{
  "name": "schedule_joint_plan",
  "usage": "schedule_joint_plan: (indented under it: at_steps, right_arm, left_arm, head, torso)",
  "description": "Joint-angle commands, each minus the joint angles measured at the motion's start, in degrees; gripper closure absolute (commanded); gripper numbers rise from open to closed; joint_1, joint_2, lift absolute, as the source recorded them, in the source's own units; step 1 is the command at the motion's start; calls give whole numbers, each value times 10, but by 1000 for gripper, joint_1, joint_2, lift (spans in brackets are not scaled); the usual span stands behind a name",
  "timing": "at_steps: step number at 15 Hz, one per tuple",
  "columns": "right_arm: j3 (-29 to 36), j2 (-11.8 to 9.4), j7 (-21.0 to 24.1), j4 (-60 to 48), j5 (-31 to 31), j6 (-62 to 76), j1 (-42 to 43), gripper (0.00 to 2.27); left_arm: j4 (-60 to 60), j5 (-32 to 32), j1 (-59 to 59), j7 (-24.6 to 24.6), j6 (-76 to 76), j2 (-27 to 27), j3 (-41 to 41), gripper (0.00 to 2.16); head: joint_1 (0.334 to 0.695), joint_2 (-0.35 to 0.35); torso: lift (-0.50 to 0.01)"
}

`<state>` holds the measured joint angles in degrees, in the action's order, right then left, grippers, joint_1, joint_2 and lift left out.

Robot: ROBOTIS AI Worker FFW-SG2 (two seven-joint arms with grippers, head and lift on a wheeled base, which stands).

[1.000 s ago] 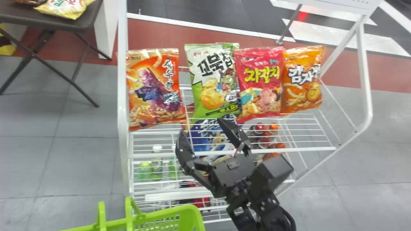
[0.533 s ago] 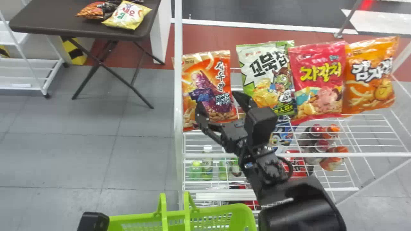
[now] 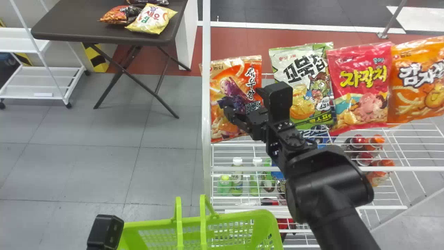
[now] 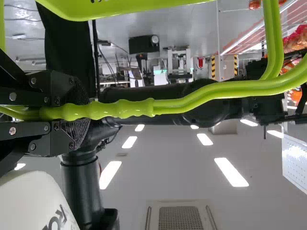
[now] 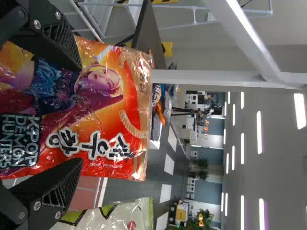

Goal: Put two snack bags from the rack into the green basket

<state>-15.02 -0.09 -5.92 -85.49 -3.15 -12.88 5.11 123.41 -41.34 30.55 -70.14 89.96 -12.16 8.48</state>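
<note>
My right gripper (image 3: 245, 102) is in front of the orange-red snack bag (image 3: 218, 121) at the rack's left end. In the right wrist view, my right gripper (image 5: 76, 115) is open, its fingers on either side of that bag (image 5: 108, 112). A green-and-white bag (image 3: 291, 69), a pink bag (image 3: 360, 83) and an orange bag (image 3: 416, 86) stand to its right. At the bottom left is my left gripper's black housing (image 3: 105, 231), beside the green basket (image 3: 242, 216). My left gripper (image 4: 74, 111) is shut on the basket handle (image 4: 127, 108).
The white rack's left post (image 3: 206, 104) rises close beside the orange-red bag. Bottles (image 3: 237, 177) and cans (image 3: 364, 159) stand on lower shelves. A dark folding table (image 3: 76, 21) with more snack bags is at the back left.
My right gripper has moved left along the rack, from below the green-and-white bag to the orange-red one. The head view has swung left, bringing part of the left arm into sight.
</note>
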Motion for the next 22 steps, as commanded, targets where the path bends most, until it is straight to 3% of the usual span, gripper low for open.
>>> schedule_joint_plan:
  at_steps: [1, 2, 4, 5, 7, 10, 14, 15, 16, 17, 20, 22]
  right_arm:
    - [0, 1, -8, 39, 22, -25, 37, 363]
    - [-2, 1, -16, 39, 23, -41, 42, 556]
    - [-4, 1, -23, 31, 28, -64, 40, 1899]
    - [-4, 1, -17, 8, 27, -54, 25, 2246]
    - [-2, -4, -12, -53, 27, -45, -12, 2246]
    - [3, -41, 14, -143, 30, -43, -68, 2246]
    - [84, -134, 15, -338, 136, -89, -206, 2246]
    - [111, -152, 13, -377, 173, -105, -237, 2246]
    - [151, -165, -10, -413, 229, -126, -270, 2246]
    - [177, -169, -25, -452, 254, -138, -308, 2246]
    - [228, -171, -65, -542, 281, -194, -398, 2246]
    - [230, -171, -82, -572, 285, -279, -416, 2246]
  left_arm:
    - [-14, -8, -8, -1, 1, -5, 6, 1217]
    - [-16, -8, -8, -2, 1, -5, 6, 1217]
    - [-21, -8, -16, -2, 1, -3, 6, 1217]
    - [-22, -8, -20, -1, 1, -3, 4, 1217]
    - [-22, -8, -23, 4, 1, -1, 0, 1217]
    - [-20, -8, -30, 10, 1, 0, -3, 1217]
    - [-21, -8, -35, 17, 1, 8, 0, 1217]
    - [-21, -6, -38, 19, 1, 10, 0, 1217]
    - [-21, -1, -44, 27, 1, 11, -1, 1217]
    - [-22, 4, -52, 31, 1, 11, -2, 1217]
    - [-21, 13, -64, 38, 1, 12, -3, 1217]
    - [-11, 13, -50, 38, 1, 17, 8, 1217]
  head:
    - [695, -10]
    - [695, -6]
    - [695, 4]
    - [695, 9]
    - [695, 13]
    - [695, 5]
    - [695, -86]
    - [695, -146]
    - [695, -146]
    - [695, -202]
    - [695, -267]
    - [695, -278]
  torso:
    - [-4]
    - [-4]
    - [-4]
    - [-4]
    - [-4]
    - [-4]
    - [-4]
    - [-4]
    - [-4]
    - [-4]
    - [-4]
    - [-4]
